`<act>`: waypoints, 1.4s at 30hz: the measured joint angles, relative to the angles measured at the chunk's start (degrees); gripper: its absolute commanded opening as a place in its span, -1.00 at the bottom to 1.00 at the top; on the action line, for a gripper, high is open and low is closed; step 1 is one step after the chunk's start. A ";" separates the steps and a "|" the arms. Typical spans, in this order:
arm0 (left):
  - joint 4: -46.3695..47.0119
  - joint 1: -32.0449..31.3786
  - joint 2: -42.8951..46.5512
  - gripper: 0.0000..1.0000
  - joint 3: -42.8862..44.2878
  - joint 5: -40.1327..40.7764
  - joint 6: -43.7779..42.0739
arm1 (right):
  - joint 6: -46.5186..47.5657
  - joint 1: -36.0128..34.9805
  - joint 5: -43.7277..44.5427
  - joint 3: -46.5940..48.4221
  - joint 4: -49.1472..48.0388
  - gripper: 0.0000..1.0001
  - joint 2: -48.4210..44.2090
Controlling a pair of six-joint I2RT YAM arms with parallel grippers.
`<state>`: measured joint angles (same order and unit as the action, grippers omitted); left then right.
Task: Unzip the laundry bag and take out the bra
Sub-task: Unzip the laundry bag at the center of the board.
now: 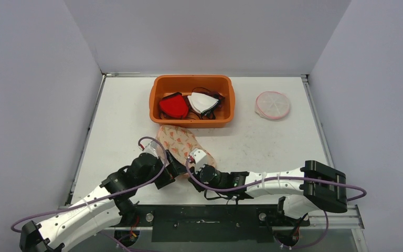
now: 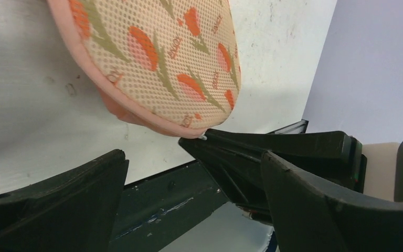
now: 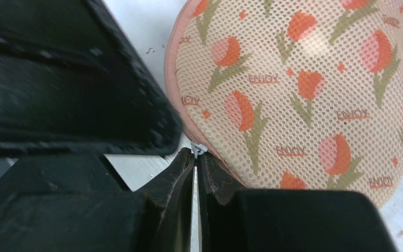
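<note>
Two grippers: L gripper [image 2: 189, 173] wide open by laundry bag [image 3: 294, 94], R gripper [image 3: 195, 156] clamps prob. zipper pull [image 3: 198, 149].

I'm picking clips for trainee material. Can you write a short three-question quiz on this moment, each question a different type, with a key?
1. Multiple choice: what is the right gripper pinching?
A) the rim of a bin
B) the zipper pull of the tulip-print laundry bag
C) a purple cable

2. True or false: the left gripper is closed on the bag.

3. Fill in: the red garment and the white garment lie in the ____.

Key
1. B.
2. False: its jaws stand wide open next to the bag.
3. orange bin.
</note>
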<state>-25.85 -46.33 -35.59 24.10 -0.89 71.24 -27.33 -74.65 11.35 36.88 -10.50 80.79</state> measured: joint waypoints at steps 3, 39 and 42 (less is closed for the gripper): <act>2.75 -2.01 -2.01 0.95 -0.72 0.55 2.27 | 0.55 0.00 -1.49 0.79 -0.85 -0.89 1.20; 20.31 6.23 -11.37 -1.00 -9.38 -2.19 6.93 | -2.95 -0.07 4.02 -6.67 -0.50 -0.89 -5.31; 23.19 6.75 -12.94 -1.00 -9.62 -4.28 5.51 | -4.07 -0.07 6.16 -9.94 0.28 -0.89 -9.14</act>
<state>-2.66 -39.57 -48.53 14.48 -5.17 76.75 -31.40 -74.72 17.52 26.94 -10.22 71.66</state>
